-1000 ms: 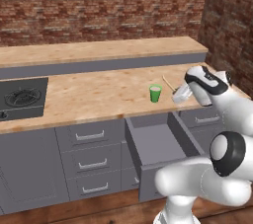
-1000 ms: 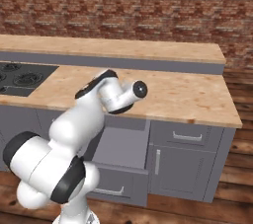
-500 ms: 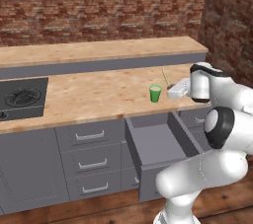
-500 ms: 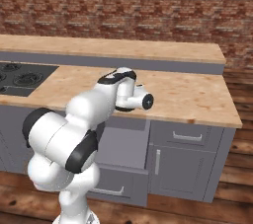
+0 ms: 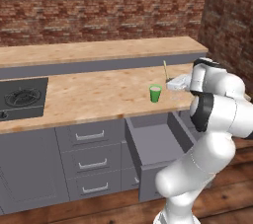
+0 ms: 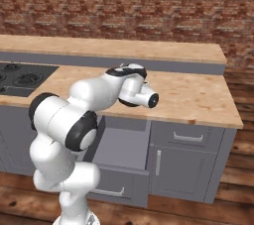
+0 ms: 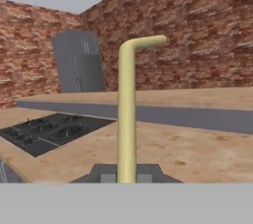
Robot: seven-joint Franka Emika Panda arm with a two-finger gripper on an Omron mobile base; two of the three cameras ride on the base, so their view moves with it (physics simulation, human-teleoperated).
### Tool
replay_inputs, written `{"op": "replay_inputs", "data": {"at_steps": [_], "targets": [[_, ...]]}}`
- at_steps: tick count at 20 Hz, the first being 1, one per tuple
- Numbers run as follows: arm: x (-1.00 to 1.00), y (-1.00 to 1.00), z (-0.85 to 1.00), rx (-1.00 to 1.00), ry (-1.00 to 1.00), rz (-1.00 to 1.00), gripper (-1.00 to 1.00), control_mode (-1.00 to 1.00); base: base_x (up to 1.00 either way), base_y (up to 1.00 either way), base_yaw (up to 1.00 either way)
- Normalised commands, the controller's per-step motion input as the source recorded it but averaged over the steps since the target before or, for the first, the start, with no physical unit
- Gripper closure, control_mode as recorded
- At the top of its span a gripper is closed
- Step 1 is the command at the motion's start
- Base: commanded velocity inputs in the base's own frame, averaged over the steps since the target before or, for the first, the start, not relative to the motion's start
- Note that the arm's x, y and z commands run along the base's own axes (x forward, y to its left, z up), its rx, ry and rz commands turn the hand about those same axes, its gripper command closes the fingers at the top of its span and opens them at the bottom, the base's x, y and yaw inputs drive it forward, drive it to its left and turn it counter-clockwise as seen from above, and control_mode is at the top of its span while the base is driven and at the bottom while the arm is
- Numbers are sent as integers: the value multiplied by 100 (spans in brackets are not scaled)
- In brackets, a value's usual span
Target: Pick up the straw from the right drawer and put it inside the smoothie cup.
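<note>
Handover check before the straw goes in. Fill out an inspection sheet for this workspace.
Surface: wooden counter, cooktop at left.
Job's things: straw upright in the end effector; cup upright on the counter; right drawer open.
Clutter: nothing seen.
End effector: shut on the straw, beside the cup, above counter level.
Cables: nothing seen.
Surroundings: brick walls, raised back ledge, grey fridge, wood floor.

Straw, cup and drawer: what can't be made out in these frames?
- Smoothie cup: its inside is too small to see in the left base view.
- Straw: in the hand view its lower end is hidden between the shut gripper fingertips.
- Right drawer: in the right base view the arm covers its left part.
</note>
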Motion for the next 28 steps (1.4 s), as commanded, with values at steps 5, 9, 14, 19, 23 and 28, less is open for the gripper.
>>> {"op": "replay_inputs", "data": {"at_steps": [5, 9, 14, 19, 23, 28], "targets": [[35, -3, 2, 6, 0, 3, 100, -100, 0, 0, 0], [35, 0, 0, 2, -1, 4, 100, -100, 0, 0, 0], [32, 0, -2, 2, -2, 3, 100, -100, 0, 0, 0], [32, 0, -12, 4, -4, 5, 100, -100, 0, 0, 0], [26, 0, -18, 2, -4, 6, 100, -100, 0, 0, 0], [23, 0, -20, 3, -4, 7, 100, -100, 0, 0, 0]]}}
